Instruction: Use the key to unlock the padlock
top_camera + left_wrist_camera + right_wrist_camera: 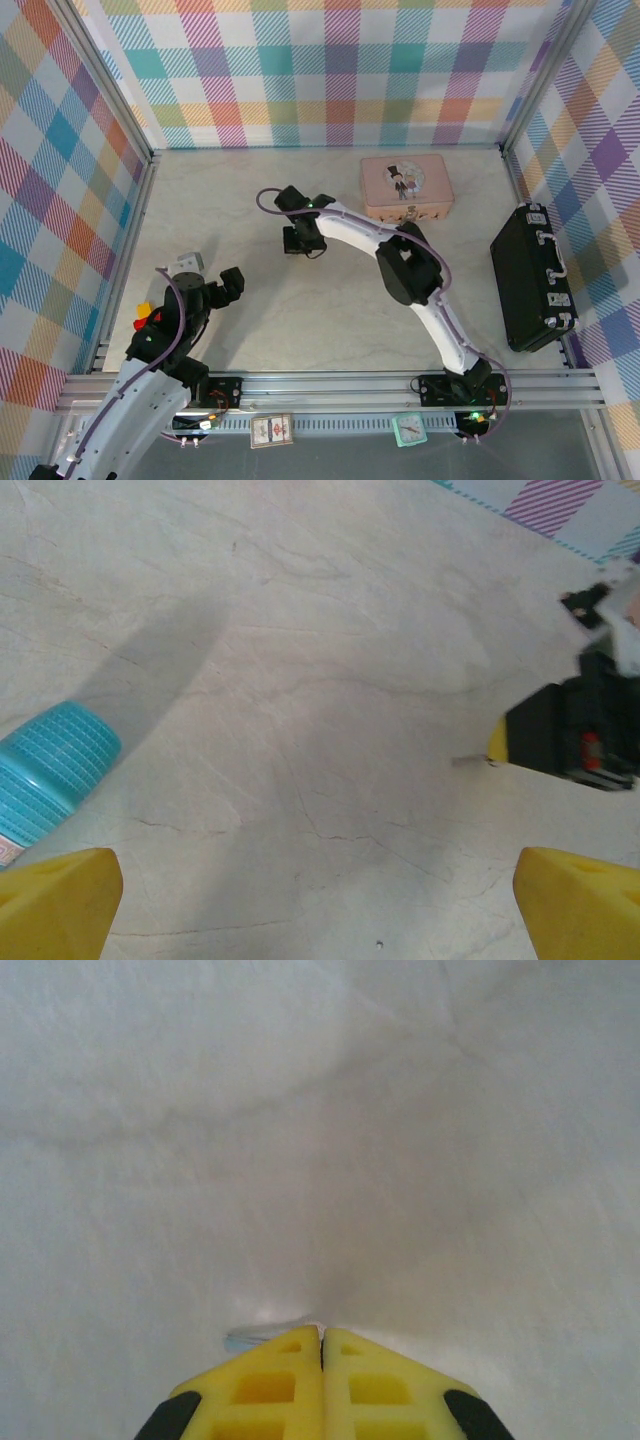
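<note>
L arm (150, 385) folded low at near-left corner, wrist angled twd mid-table. L gripper (232, 284) spread wide, yellow fingertips (60, 905) far apart at both bottom corners of L wrist view. R arm (440, 320) stretched fwd & left from base in a long arc, elbow bent approx mid-table, wrist pitched down. R gripper (303, 241) low over table (300, 330), yellow pads (270, 1390) pressed flush, just a hairline seam btwn. Grippers well apart; R one also seen side-on at right edge of L wrist view.

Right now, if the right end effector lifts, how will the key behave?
The key is a thin metallic sliver, probably light and stiff. Only its end seems pinched in the right end effector, so it may pivot or slip out.
</note>
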Robot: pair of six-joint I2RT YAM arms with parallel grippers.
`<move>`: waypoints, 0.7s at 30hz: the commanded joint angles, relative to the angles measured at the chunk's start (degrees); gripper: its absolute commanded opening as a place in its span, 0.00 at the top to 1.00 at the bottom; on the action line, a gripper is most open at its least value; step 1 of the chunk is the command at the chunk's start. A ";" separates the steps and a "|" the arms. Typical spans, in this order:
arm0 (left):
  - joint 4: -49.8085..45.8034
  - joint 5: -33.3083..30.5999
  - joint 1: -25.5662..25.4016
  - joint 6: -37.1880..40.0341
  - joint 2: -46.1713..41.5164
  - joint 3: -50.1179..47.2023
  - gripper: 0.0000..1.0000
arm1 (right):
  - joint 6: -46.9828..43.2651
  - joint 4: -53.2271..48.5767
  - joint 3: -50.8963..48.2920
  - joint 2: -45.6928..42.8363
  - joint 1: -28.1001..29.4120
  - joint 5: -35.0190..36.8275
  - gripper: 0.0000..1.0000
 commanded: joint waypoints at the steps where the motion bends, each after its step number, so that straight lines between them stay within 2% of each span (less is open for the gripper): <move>1: 2.15 -0.46 -0.41 0.29 1.28 -0.14 0.00 | 2.88 7.92 -6.86 -9.74 -0.14 -1.14 1.00; 9: 7.04 4.58 -0.41 2.04 6.28 -0.36 0.00 | 7.63 25.42 -32.56 -29.39 -0.52 -3.27 1.00; 13: 8.14 10.59 -0.41 1.34 6.40 0.06 0.00 | 8.70 34.88 -45.24 -40.79 -0.58 -2.61 1.00; 17: 10.41 19.96 -0.46 -3.28 7.40 2.14 0.00 | 8.29 41.32 -55.41 -50.74 -0.58 -2.03 1.00; 21: 16.90 25.82 -0.95 -7.99 10.17 4.82 0.00 | 8.15 48.95 -65.77 -59.48 -0.58 0.51 1.00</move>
